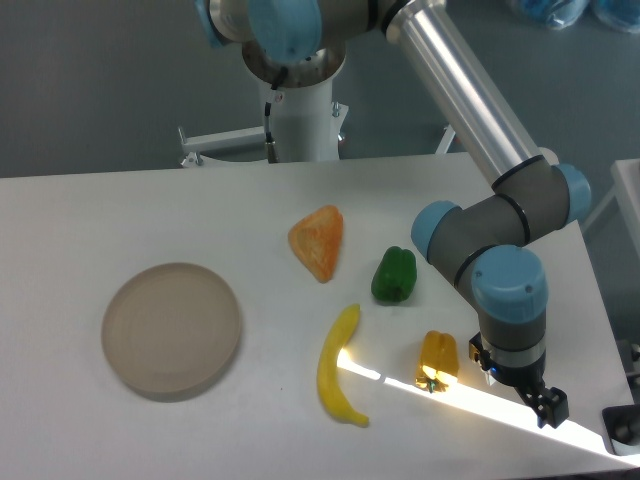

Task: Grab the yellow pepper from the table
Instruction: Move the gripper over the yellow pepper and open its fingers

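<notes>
The yellow pepper [438, 360] sits on the white tabletop [200, 215], just left of the jaws and slightly farther back, at the edge of a bright band of sunlight that crosses the surface. The gripper [548, 405] hangs low at the near right part of the tabletop, apart from the pepper; only a dark tip shows beneath the wrist, and the jaws are fully open. Nothing is visibly held between them.

Farther back and left of the jaws lies a green pepper [394, 275], near the yellow one but not touching it. Beyond that, still more to the left, rests an orange wedge [318, 241]. A long curved banana [338, 366] lies left of the yellow pepper, its middle reaching the sunlit band.

Well away to the left of the jaws sits a round, shallow beige plate [172, 329]. It holds nothing; all the fruit and vegetables lie directly on the tabletop.
</notes>
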`<act>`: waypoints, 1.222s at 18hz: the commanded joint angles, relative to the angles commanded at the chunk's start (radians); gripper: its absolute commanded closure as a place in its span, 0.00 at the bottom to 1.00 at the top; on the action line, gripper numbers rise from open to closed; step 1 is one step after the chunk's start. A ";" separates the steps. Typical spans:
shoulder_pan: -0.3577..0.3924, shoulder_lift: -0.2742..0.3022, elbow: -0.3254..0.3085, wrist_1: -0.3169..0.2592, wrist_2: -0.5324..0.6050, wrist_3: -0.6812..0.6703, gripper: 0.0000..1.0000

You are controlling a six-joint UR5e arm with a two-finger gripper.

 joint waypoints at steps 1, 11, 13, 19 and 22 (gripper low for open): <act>0.000 0.000 0.000 0.000 0.000 0.000 0.00; -0.005 0.060 -0.050 -0.002 0.003 -0.002 0.00; -0.002 0.099 -0.093 -0.002 -0.002 0.000 0.00; 0.020 0.277 -0.264 -0.061 -0.029 -0.058 0.00; 0.041 0.331 -0.317 -0.098 -0.073 -0.121 0.00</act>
